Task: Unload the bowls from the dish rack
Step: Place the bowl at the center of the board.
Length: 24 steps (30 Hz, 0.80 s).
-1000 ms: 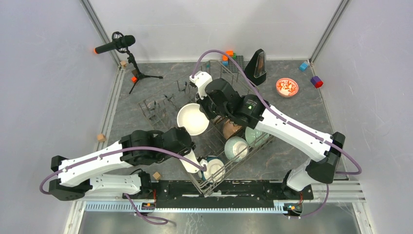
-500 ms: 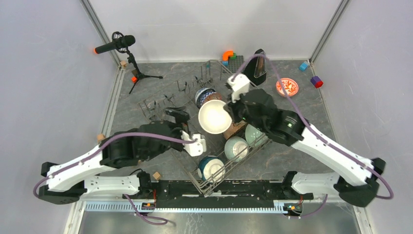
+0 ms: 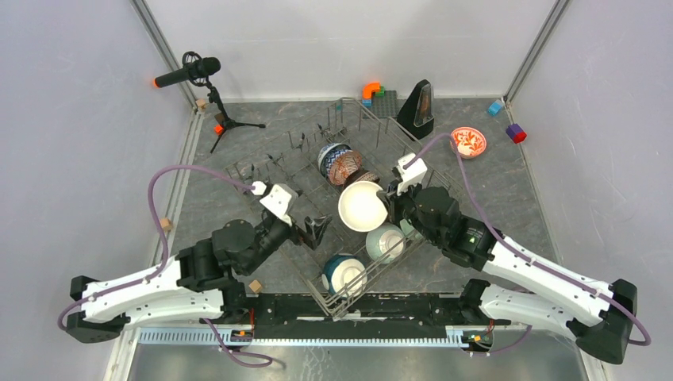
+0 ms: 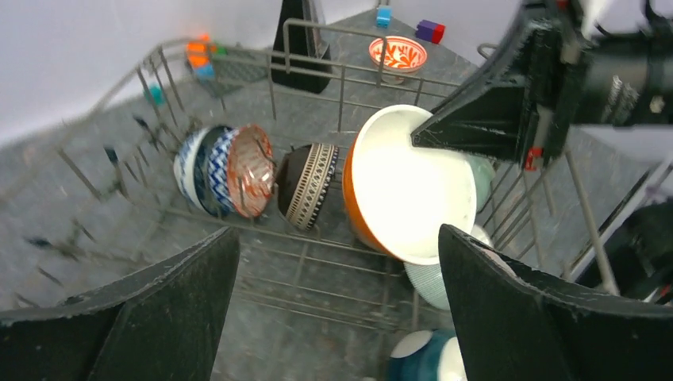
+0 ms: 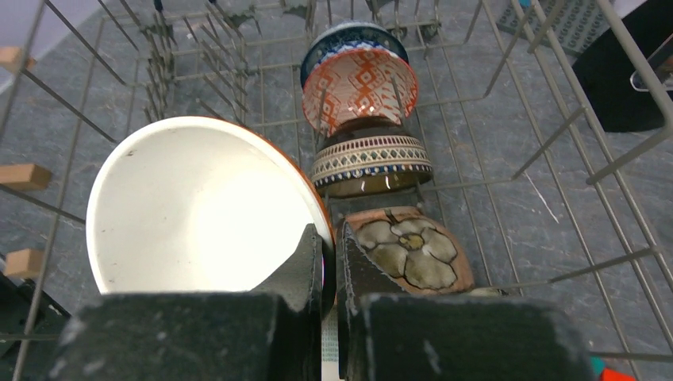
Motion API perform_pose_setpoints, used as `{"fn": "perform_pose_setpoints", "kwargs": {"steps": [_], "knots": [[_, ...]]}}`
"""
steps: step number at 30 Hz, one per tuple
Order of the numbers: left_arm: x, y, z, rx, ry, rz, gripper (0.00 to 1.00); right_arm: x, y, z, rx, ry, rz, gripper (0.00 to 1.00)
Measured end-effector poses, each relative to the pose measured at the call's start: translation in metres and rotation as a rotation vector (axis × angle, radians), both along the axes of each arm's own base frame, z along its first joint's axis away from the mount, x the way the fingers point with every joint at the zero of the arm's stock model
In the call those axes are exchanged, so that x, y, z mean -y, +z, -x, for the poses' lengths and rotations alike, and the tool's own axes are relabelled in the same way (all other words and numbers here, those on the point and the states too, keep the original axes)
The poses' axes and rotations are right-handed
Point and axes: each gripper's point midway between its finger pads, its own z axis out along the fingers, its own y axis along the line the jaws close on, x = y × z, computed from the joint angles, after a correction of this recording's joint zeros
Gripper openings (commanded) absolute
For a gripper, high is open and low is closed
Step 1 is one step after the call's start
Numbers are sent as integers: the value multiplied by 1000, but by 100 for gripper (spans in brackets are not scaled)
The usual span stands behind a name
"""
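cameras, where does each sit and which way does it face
Top external: above, behind the robot, looking down at the dish rack; left arm, right arm show.
Left wrist: looking across the rack; left gripper open.
Right wrist: looking down into the rack; right gripper pinches the white bowl.
All three show that bowl.

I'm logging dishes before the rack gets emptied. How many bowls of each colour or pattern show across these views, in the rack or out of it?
White with orange outside: 1
Blue-white: 1
Red-lattice: 1
Brown banded: 1
Tan floral: 1
Pale green: 2
Teal: 1
Red-floral: 1
Total: 9
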Motion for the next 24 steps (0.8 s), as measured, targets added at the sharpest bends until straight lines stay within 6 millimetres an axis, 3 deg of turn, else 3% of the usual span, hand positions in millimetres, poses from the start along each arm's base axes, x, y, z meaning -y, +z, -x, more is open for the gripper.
{"fn": "perform_pose_setpoints", "kwargs": {"steps": [5, 9, 14, 18, 24], "knots": [[5, -5, -14, -172, 150, 128, 100, -10, 16, -4, 39, 9, -82, 0], [7, 12, -22, -270, 229, 203, 100, -16, 24, -8, 54, 3, -130, 0], [2, 30, -25, -350, 271, 313, 100, -20, 19, -11, 34, -10, -139, 0], [1, 22, -30, -405, 312, 303, 100, -23, 11, -12, 1, -17, -127, 0], [25, -8, -31, -488, 307, 181, 100, -24, 15, -12, -15, -24, -141, 0]]}}
